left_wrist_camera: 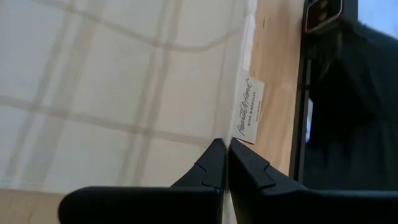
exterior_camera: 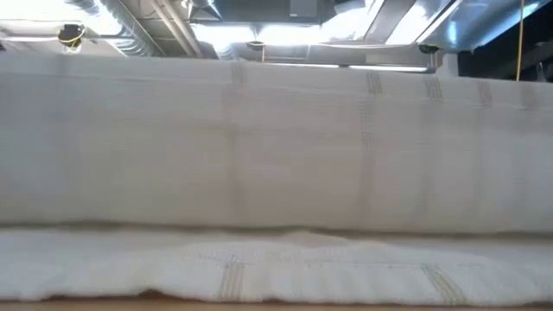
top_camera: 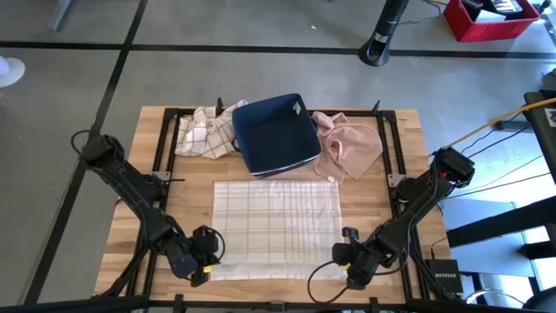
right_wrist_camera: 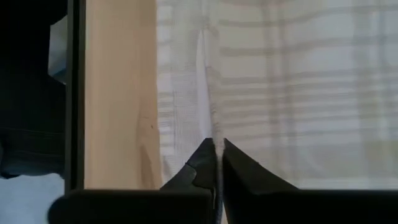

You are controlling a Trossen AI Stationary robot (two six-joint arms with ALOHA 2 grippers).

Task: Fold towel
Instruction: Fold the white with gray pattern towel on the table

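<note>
Wooden table (top_camera: 130, 217): three cloths, one a plaid towel (top_camera: 278, 217).

White towel (top_camera: 276, 217) with faint beige checks; navy bin (top_camera: 274, 134); pink cloth (top_camera: 351, 146); cream cloth (top_camera: 206, 130), seemingly red-checked; pale wood bench (top_camera: 404, 156).

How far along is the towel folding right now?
Done: the plaid towel is folded over in half, its top layer still held up. In hand: the left gripper and right gripper each pinch a near corner, fingers shut on the cloth. Left: the fold shows already, but laying the held edge down at the near side and letting go is still to do.
</note>
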